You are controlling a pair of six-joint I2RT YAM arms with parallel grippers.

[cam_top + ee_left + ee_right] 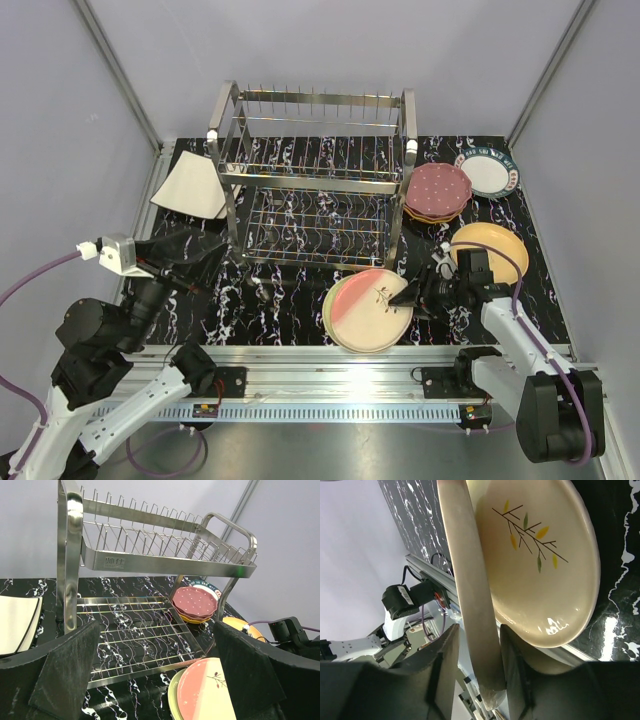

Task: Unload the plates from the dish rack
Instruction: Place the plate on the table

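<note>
The silver wire dish rack [315, 180] stands at the back middle of the black marbled table, and no plate shows on its tiers. In front of it a pink and cream plate [365, 310] lies on a pale yellow-green plate. My right gripper [408, 297] is at that stack's right edge. In the right wrist view a plate rim [470, 590] runs between its fingers [445, 670] with a gap on one side, next to a cream plate with a painted twig [535, 555]. My left gripper [155, 675] hangs wide open and empty in front of the rack [150, 562].
A squarish white plate [190, 187] lies left of the rack. To the right lie a maroon dotted plate [438, 190] on a small stack, a teal-rimmed white plate [490, 172] and an orange plate [490, 248]. The metal rail runs along the near edge.
</note>
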